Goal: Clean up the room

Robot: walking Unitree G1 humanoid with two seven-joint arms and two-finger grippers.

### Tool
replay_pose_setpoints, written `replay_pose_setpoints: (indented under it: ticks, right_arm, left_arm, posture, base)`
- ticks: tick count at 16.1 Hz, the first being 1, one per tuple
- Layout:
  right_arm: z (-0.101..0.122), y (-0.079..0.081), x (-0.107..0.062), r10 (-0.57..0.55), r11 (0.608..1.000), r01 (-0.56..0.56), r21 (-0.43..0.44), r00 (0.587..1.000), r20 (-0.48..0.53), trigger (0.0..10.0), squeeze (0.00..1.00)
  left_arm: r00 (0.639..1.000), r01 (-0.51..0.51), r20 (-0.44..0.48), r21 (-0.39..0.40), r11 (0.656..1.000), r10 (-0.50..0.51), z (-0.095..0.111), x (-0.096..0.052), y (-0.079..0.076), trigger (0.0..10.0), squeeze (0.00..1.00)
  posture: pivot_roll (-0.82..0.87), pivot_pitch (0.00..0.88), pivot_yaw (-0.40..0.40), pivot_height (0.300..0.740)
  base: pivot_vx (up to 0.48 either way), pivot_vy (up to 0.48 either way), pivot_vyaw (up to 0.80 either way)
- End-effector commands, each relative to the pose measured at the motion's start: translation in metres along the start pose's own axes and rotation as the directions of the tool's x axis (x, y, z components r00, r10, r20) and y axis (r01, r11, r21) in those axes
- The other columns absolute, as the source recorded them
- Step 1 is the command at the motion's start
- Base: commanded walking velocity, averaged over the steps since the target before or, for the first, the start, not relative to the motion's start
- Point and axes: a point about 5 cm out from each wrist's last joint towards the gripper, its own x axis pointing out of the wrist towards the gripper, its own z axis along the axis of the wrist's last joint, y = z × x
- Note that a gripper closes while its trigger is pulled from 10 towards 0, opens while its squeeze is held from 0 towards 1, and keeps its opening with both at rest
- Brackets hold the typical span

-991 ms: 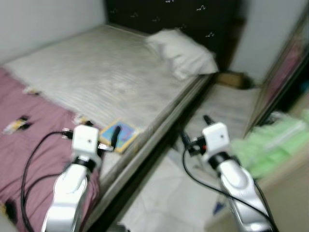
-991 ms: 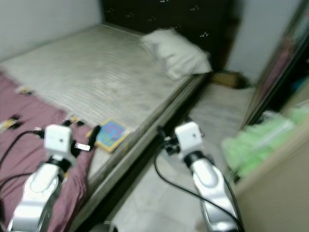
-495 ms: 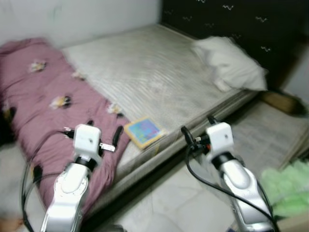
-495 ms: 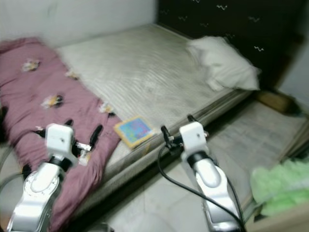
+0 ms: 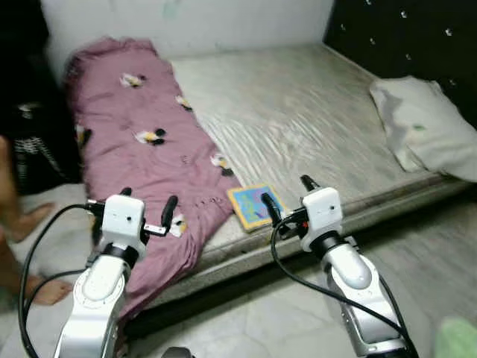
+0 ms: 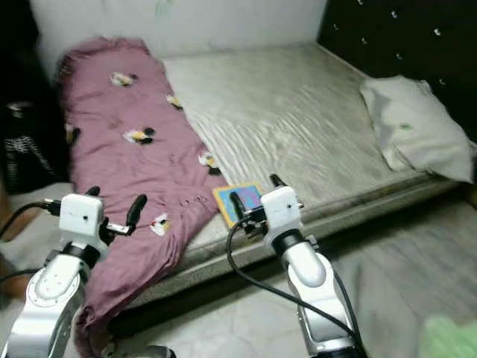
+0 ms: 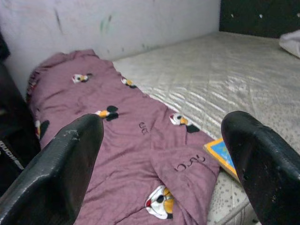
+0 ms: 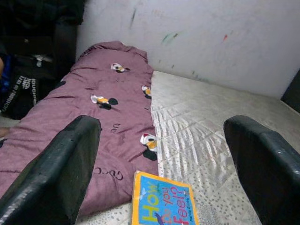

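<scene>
purple blanket (image 7: 126,140) between spread fingers (image 7: 61,173)

So the book (image 8: 164,206) at the bottom middle of the right wrist view says "How do you Feel?" in yellow and red letters on blue. The purple blanket (image 8: 79,122) has "GUCCI" printed on it, lower left of that frame, just left of the book.

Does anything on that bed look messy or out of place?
Yes. The purple blanket lies bunched along one side of the mattress, its end hanging over the edge toward the floor. A colourful book sits loose at the mattress edge beside it. The pillow lies askew against the headboard.
</scene>
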Motion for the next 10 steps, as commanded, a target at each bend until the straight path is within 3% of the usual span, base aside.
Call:
replay_pose_setpoints:
  ticks: [1, 9, 10]
  right_arm:
    - [-0.0026, -0.0077, -0.0035, -0.025, 1.000, 0.025, -0.007, 1.000, -0.014, 10.0, 0.00]
    - [-0.0029, -0.0072, -0.0029, -0.026, 1.000, 0.026, 0.011, 1.000, -0.010, 10.0, 0.00]
    - [-0.0030, -0.0092, -0.0035, -0.046, 0.999, 0.046, 0.022, 0.999, -0.010, 10.0, 0.00]
  left_arm:
    - [1.000, 0.023, 0.018, -0.009, 1.000, -0.022, 0.0039, 0.0011, -0.0055, 10.0, 0.00]
    - [0.999, 0.029, 0.017, -0.011, 1.000, -0.029, 0.0038, 0.0014, -0.0052, 10.0, 0.00]
    - [0.999, 0.030, 0.012, -0.012, 0.999, -0.030, 0.0024, 0.0006, -0.0051, 10.0, 0.00]
  posture:
    - [0.00, 0.000, -0.074, 0.740]
    - [0.00, 0.000, -0.073, 0.740]
    - [0.00, 0.000, -0.072, 0.740]
  base:
    - [0.000, 0.000, 0.80]
    - [0.000, 0.000, 0.80]
    - [0.000, 0.000, 0.00]
